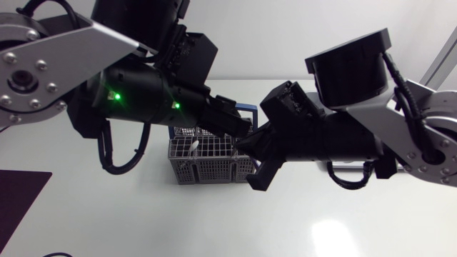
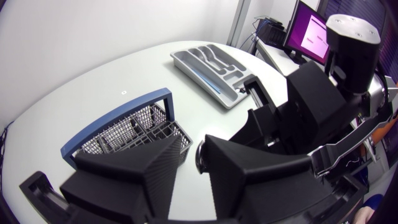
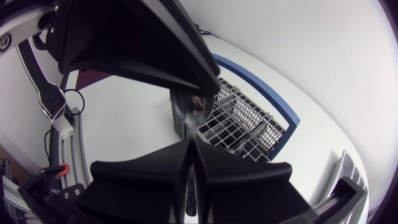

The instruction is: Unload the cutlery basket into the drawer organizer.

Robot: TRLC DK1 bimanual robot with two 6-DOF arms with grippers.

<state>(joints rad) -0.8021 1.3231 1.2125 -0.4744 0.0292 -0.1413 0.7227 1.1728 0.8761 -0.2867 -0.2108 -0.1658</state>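
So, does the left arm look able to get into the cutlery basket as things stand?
Probably yes. The left end effector hangs just above the cutlery basket, whose top is open towards it. The right end effector sits close by the basket's side, so room there looks tight.

Grey mesh basket (image 2: pixel 134 127), blue handle (image 2: pixel 158 95); pale grey organizer (image 2: pixel 180 62); white table (image 2: pixel 93 68).

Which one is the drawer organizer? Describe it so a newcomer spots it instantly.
On the white table, find the wire cutlery basket with its blue handle. Beyond it, seen from the left wrist, lies the drawer organizer: a flat, light grey tray split into long compartments, solid-walled where the basket is open mesh.
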